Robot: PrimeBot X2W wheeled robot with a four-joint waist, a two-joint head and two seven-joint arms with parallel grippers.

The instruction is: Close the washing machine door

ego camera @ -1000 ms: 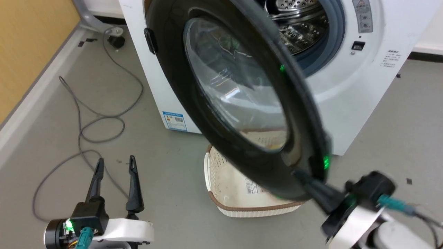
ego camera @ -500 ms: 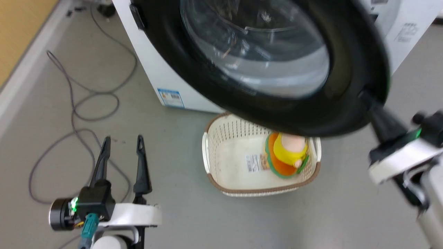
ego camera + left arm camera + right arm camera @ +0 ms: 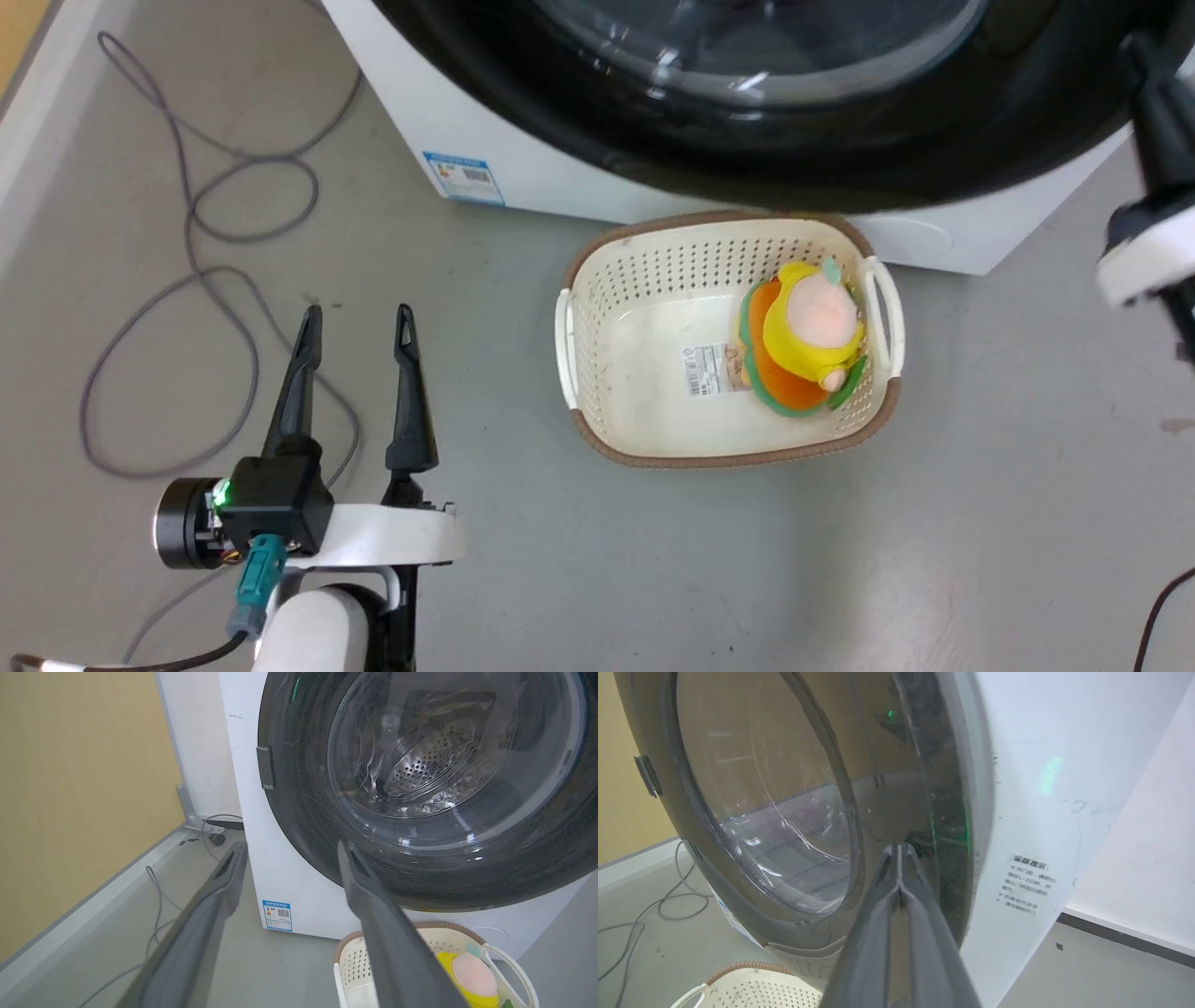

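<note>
The washing machine door point(image 3: 747, 140) is a big black disc with a clear glass bowl point(image 3: 434, 756). It lies close against the white washing machine point(image 3: 523, 168), and the steel drum shows through the glass. My right gripper point(image 3: 900, 849) is shut with nothing in it, its tips resting on the door's point(image 3: 761, 788) outer black rim on the side away from the hinge point(image 3: 647, 774). In the head view the right gripper point(image 3: 1137, 47) is at the far right edge. My left gripper point(image 3: 358, 317) hangs open over the floor, left of the machine's blue label point(image 3: 462, 177).
A cream basket point(image 3: 597, 373) with a yellow and orange plush toy point(image 3: 803, 336) stands on the floor just in front of the machine. A grey cable point(image 3: 187, 233) loops over the floor at the left. A yellow wall point(image 3: 70, 788) and its skirting run along the left.
The door has swung from wide open to close against the machine front, with my right gripper on its rim. The head camera has tilted down, uncovering the basket and toy. My left gripper stays open.
</note>
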